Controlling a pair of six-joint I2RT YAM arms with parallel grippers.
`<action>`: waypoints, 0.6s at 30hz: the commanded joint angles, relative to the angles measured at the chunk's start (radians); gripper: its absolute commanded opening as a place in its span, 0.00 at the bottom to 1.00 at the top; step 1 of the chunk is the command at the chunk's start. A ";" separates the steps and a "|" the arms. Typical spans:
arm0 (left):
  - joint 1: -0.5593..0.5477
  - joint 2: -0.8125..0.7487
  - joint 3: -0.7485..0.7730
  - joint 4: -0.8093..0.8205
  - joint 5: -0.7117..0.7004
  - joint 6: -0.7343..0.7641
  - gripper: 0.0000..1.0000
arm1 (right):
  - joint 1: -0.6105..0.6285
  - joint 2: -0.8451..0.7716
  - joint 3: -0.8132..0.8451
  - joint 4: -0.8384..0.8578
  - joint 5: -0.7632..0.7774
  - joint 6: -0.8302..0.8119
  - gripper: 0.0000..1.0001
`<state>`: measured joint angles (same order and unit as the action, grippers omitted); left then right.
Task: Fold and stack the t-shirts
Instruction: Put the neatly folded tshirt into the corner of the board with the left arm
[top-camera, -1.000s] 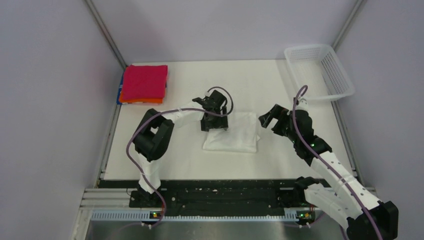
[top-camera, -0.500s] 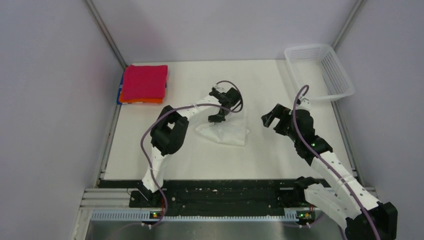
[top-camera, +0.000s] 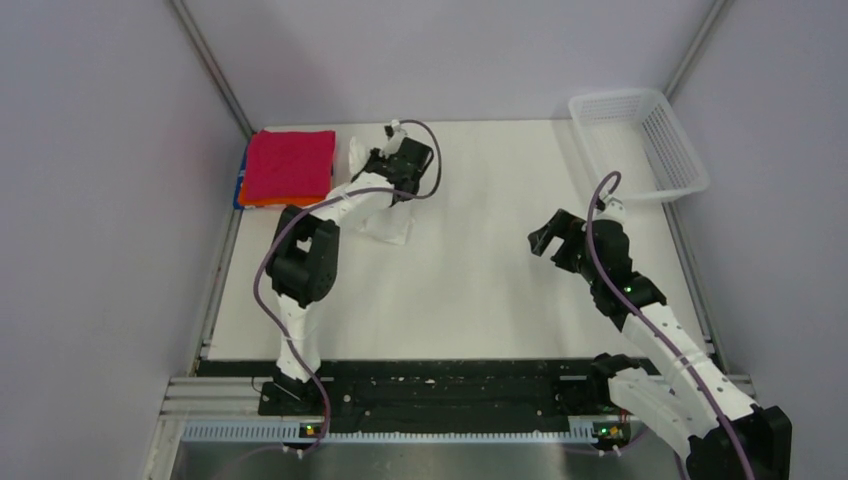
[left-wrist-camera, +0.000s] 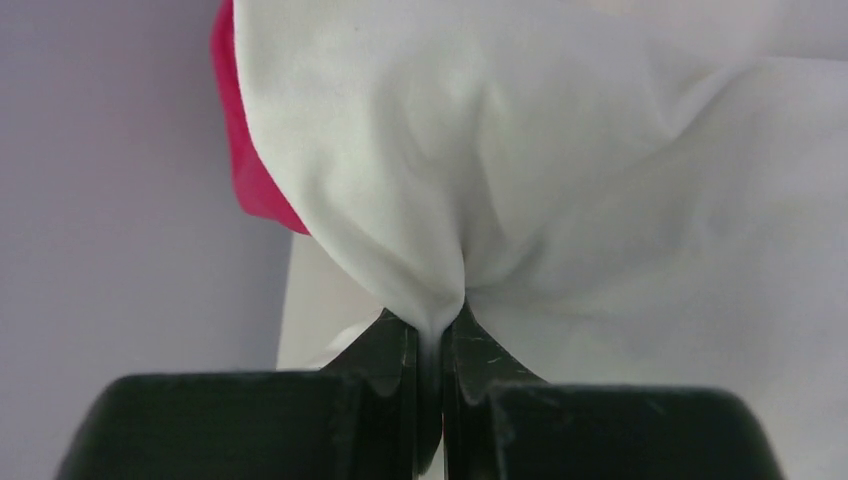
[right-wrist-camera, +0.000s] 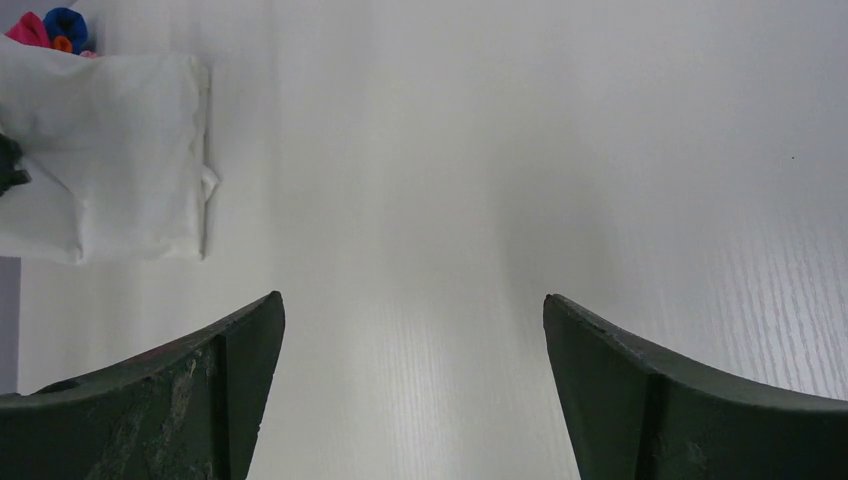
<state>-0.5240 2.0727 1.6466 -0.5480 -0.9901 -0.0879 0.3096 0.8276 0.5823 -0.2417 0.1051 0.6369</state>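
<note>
Folded white cloth t-shirt (left-wrist-camera: 560, 150) was pinched in the left gripper's (left-wrist-camera: 432, 325) jaws beside the crimson-topped folded stack (top-camera: 290, 165), apparently awaiting square placement on top; the right gripper's (right-wrist-camera: 412, 300) jaws gaped empty.

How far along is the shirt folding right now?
Done: the crimson shirt tops a folded pile in the far left corner, and the white shirt looks folded. In hand: the left gripper, jaws shut, holds it beside that pile. Left: setting it on top. The right gripper hangs, jaws open.
</note>
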 joint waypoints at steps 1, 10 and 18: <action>0.063 -0.131 -0.053 0.344 -0.113 0.337 0.00 | -0.014 0.018 -0.007 0.012 0.020 -0.014 0.99; 0.142 -0.187 -0.012 0.416 -0.086 0.466 0.00 | -0.020 0.016 0.000 -0.016 0.053 -0.023 0.99; 0.169 -0.224 0.067 0.389 -0.085 0.484 0.00 | -0.021 0.005 -0.004 -0.016 0.058 -0.023 0.99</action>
<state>-0.3660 1.9415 1.6238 -0.1963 -1.0519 0.3759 0.2966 0.8505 0.5755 -0.2626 0.1417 0.6281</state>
